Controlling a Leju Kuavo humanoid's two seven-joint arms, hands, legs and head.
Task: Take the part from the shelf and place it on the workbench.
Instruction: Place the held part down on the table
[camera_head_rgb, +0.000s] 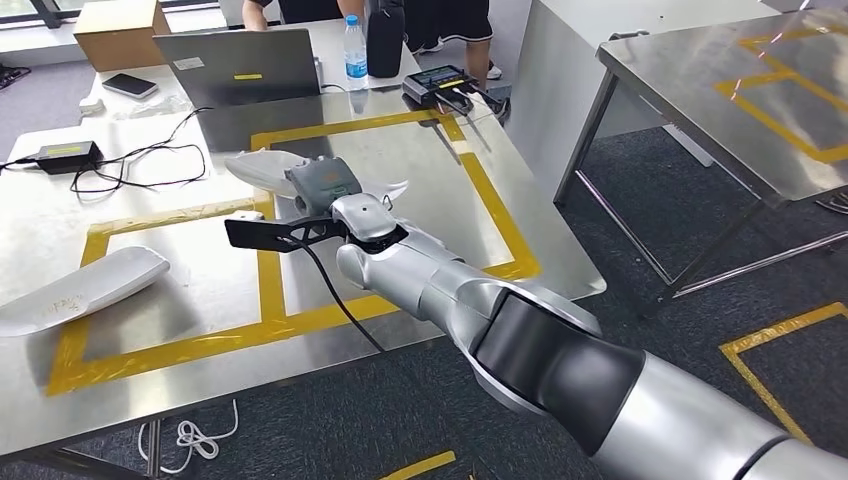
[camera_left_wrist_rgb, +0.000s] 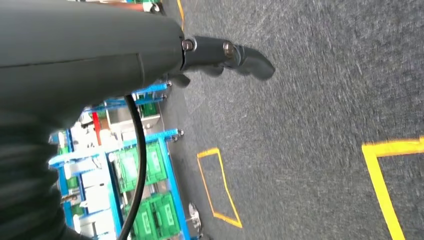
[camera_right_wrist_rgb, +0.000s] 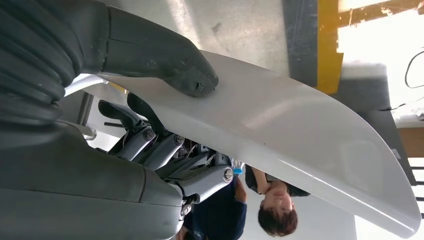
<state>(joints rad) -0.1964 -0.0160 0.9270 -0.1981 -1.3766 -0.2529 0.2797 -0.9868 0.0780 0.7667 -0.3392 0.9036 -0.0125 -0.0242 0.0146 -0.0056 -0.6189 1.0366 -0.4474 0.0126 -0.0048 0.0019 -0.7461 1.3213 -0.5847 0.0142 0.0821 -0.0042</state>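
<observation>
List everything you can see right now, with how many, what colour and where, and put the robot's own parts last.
white part: 1, held in the right hand above the workbench's taped square
second white part: 1, lying at the near left of the workbench
workbench: 1, steel with yellow tape squares
laptop: 1, grey, far side
water bottle: 1, clear with blue cap, beside the laptop
phone: 1, dark, far left
cardboard box: 1, brown, far left
power adapter: 1, black, left edge
second steel table: 1, to the right
people: 2, behind the workbench
shelf rack: 1, blue with green bins
right hand: grips the part
left hand: hangs over grey floor
</observation>
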